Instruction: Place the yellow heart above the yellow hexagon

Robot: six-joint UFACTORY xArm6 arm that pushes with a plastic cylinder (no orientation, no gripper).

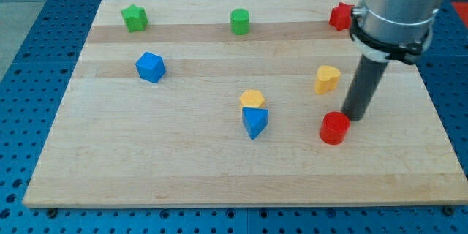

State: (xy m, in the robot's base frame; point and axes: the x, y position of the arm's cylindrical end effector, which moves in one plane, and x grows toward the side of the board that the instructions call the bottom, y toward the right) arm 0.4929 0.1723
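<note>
While the yellow heart [327, 78] sits at the worktop's [183, 168] right of centre, up and to the right of the yellow hexagon [251, 99], the tip [354, 118] rests just right of the red cylinder [335, 128], below-right of the heart. A blue triangle [254, 122] touches the hexagon's lower edge. No pincer shows.

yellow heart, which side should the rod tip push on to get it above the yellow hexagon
No claw here, so push rather than grip. The yellow heart sits to the view's right of the yellow hexagon and slightly higher. My tip is at the heart's lower right, beside the red cylinder. Probably best to press the heart's right face, driving it leftward and slightly upward.
</note>
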